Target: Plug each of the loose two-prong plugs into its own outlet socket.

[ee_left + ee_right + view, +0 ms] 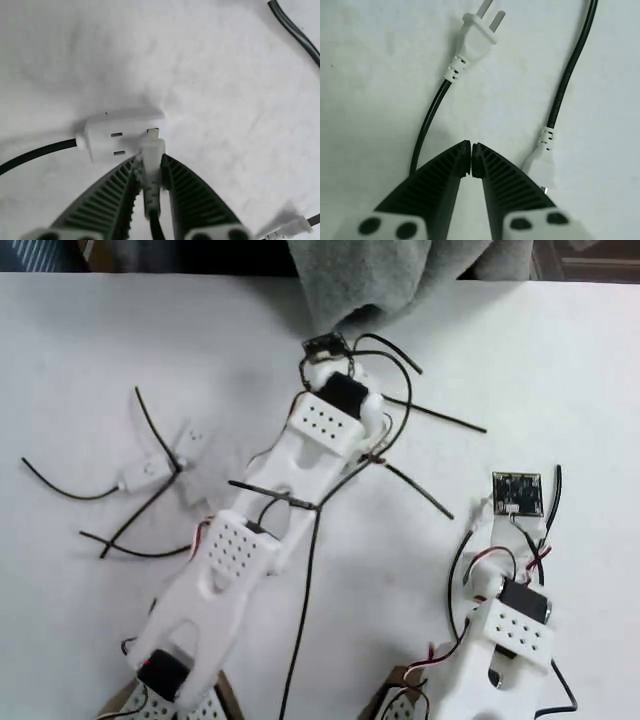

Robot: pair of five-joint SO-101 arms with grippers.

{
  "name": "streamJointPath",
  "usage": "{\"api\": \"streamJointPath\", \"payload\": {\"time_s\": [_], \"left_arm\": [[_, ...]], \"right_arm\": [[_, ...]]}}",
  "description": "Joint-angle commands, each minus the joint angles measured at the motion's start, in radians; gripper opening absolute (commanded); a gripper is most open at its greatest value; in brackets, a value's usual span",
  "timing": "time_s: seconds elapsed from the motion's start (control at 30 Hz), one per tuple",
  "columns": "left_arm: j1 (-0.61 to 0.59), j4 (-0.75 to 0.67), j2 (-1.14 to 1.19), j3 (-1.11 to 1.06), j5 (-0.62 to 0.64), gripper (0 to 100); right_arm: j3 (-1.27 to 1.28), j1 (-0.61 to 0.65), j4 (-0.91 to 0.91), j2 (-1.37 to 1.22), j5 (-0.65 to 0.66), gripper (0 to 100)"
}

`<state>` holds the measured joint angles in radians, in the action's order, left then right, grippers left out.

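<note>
One plug [152,147] is clamped in the left gripper [150,161] at an outlet socket [112,132], seemingly not yet seated; the right gripper [471,150] is closed on nothing; a loose plug [476,42] and a second plug [543,162] are left unplugged.

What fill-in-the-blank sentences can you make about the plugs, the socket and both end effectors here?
1. The left end effector is ____ on a plug.
2. The socket beside that plug shows ____ slots.
3. The right end effector holds ____.
4. The loose plug on the table near it has a ____ cord.

Missing words: shut; two; nothing; black.
</note>
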<state>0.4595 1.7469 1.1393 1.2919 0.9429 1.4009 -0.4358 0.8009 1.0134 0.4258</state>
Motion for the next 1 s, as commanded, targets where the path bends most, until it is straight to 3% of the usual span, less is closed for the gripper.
{"api": "streamJointPath", "payload": {"time_s": [0.0,0.33,0.7,0.8,0.97], "left_arm": [[-0.094,0.005,0.048,-0.005,0.018,2],[-0.101,-0.005,0.058,-0.014,0.020,3],[0.183,0.025,0.056,0.078,-0.155,2],[0.163,0.034,0.056,0.077,-0.155,2],[0.013,0.031,0.056,0.077,-0.091,3]], "right_arm": [[-0.005,0.008,-0.015,-0.002,-0.011,2.0],[-0.005,0.008,-0.015,-0.002,-0.011,2.0],[-0.005,0.008,-0.015,-0.002,-0.009,2.0],[-0.005,0.008,-0.015,-0.002,-0.009,2.0],[-0.005,0.008,-0.015,-0.002,-0.009,2.0]]}}
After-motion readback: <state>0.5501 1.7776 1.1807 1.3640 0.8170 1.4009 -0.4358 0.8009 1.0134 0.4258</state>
